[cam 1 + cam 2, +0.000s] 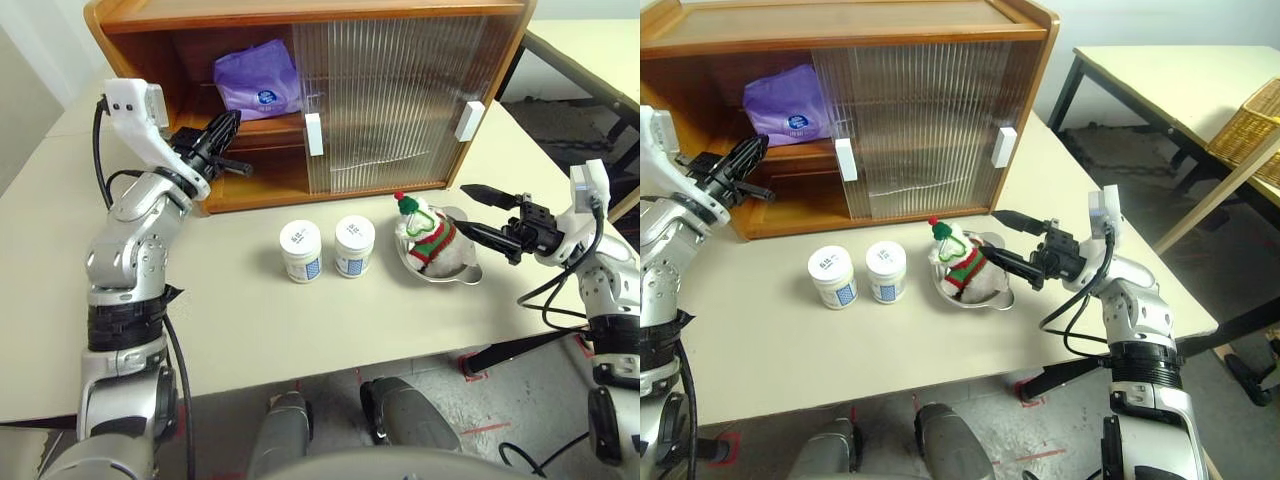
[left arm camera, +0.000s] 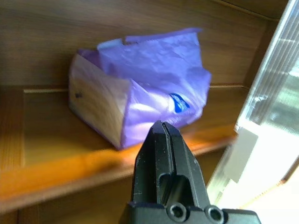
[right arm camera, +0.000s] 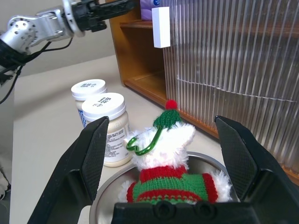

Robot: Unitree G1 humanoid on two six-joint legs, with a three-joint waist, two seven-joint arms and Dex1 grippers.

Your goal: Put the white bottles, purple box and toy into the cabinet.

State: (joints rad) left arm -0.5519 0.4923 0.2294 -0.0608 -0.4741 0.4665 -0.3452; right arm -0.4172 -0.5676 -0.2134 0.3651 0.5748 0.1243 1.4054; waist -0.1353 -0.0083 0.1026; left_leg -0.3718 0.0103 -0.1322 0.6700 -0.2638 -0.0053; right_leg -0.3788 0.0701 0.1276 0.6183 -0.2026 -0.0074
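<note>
On shelf: purple box [image 2: 140,100] | right wrist: toy [image 3: 170,172] between pincer fingers [image 3: 88,158]

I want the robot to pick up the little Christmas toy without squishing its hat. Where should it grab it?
Probably around the striped sweater, the toy's widest and softest part. It leans back in the steel bowl, so its middle shows above the rim. The right gripper is already beside it with its jaws wide open, so coming from that side, just above the rim, looks easiest. The hat looks too thin and floppy to hold.
</note>
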